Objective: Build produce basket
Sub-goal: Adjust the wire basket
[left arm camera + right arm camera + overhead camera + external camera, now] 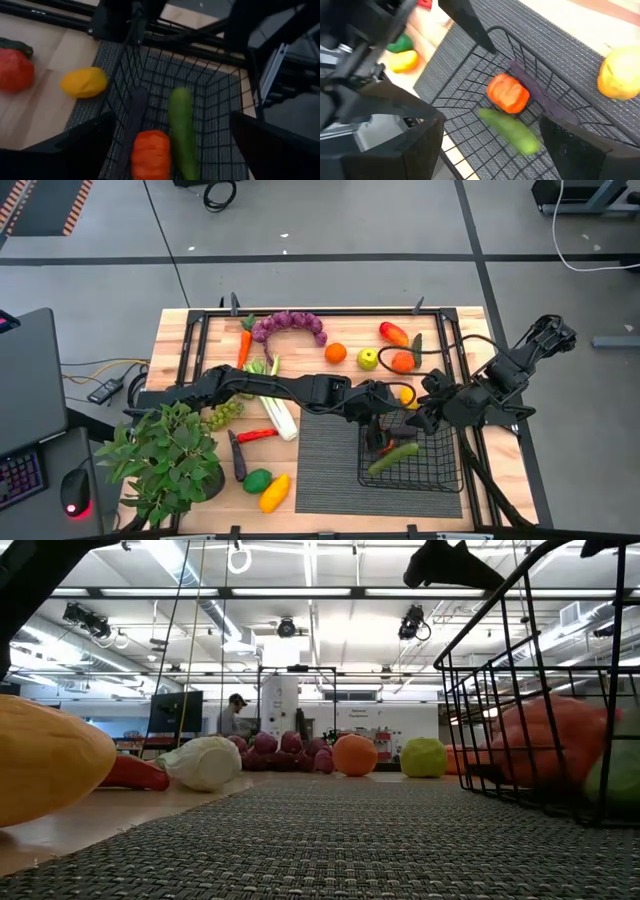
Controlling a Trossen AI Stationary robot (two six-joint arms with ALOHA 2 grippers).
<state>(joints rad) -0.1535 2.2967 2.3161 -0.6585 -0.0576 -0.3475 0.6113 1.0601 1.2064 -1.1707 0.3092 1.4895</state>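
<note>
The black wire basket (412, 457) stands on the dark ribbed mat (325, 460). Inside it lie a green cucumber (181, 127), an orange-red pepper (151, 155) and a dark purple eggplant (136, 112). My left gripper (378, 420) hovers open over the basket's far left part; in its wrist view, my left gripper (172, 120) has its fingers wide on either side of the produce below. My right gripper (425, 418) hangs open over the basket's far rim, and my right gripper (491, 122) looks down on the same pepper (508, 93) and cucumber (510, 131).
A yellow lemon-like fruit (407, 395) lies just beyond the basket. Purple grapes (290, 325), carrot (243, 345), orange (335, 352), green apple (368, 358) and peppers (393, 333) lie along the far side. Leek (275, 405), a second eggplant (237, 455), yellow pepper (274, 493) and potted plant (165, 460) are left.
</note>
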